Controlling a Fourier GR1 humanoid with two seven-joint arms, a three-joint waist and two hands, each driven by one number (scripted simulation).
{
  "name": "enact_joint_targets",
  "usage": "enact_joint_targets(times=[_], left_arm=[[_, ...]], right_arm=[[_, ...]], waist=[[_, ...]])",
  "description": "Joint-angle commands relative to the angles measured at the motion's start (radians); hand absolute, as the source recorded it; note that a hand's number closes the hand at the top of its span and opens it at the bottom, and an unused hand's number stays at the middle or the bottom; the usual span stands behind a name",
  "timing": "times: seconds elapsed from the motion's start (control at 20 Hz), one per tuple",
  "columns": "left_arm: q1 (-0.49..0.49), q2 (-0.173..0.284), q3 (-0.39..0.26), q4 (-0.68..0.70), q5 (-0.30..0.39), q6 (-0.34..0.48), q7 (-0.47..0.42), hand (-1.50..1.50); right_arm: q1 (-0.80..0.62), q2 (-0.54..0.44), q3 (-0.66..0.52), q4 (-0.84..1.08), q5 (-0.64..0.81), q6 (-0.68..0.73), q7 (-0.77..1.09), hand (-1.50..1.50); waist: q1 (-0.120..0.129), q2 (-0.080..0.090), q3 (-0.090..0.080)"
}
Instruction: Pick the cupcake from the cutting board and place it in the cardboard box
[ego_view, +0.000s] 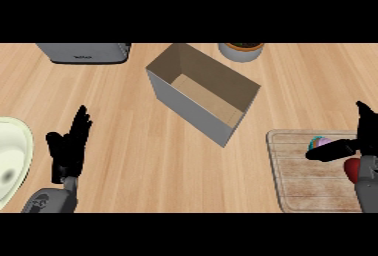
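Cupcake (322, 143) is the target, lying at the 3 o'clock edge of the view on the cutting board (306, 180); only a sliver of pink and teal shows, the rest is hidden behind the right hand (345, 148). Largest first: wooden counter (133, 170) fills the view. Cardboard box (201, 92) sits open-topped just above centre, toward 12 o'clock, its long axis running from 10 o'clock to 4 o'clock, and its near corner points toward the cutting board. Pale sink basin (11, 157) at 9 o'clock. Grey toaster (83, 52) at 11 o'clock; potted plant (241, 50) at 1 o'clock, just beyond the box. Right hand enters from 4 o'clock, thumb extended across the cupcake toward 9 o'clock, fingers up along the frame edge; the cupcake sits between thumb and fingers. Cannot tell whether the hand has closed on it or only brackets it. A small red object (353, 170) lies on the board beside the wrist; identity unclear. Left hand (70, 147) rests open at 8 o'clock, fingers straight and up, well apart from the board. Judgement: the right hand is the nearer one by far. The coming move turns on the box lying toward 10 o'clock from the cupcake, so the carry runs up and left over the box's near wall.
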Motion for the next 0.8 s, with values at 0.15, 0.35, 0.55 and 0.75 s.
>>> enact_joint_targets(times=[0.15, 0.35, 0.55, 0.75], left_arm=[[0.042, -0.006, 0.0, -0.036, -0.014, -0.012, -0.014, 0.0], [-0.007, 0.012, 0.033, 0.01, -0.007, -0.039, -0.006, 0.0], [0.079, -0.007, 0.009, -0.056, -0.025, -0.02, -0.003, 0.0], [0.034, -0.021, 0.004, -0.095, -0.052, 0.021, 0.072, 0.0]], right_arm=[[-0.031, 0.095, 0.005, 0.043, 0.068, 0.036, 0.193, -1.5], [-0.061, 0.061, -0.056, 0.099, 0.058, 0.085, 0.147, -1.5], [-0.007, 0.102, -0.027, 0.154, 0.122, 0.036, 0.101, -1.5], [-0.073, 0.037, -0.128, 0.168, 0.044, 0.15, 0.087, -1.5]], waist=[[0.0, -0.001, 0.0], [-0.005, 0.001, 0.0], [0.003, 0.0, 0.0], [-0.002, -0.001, 0.0]])
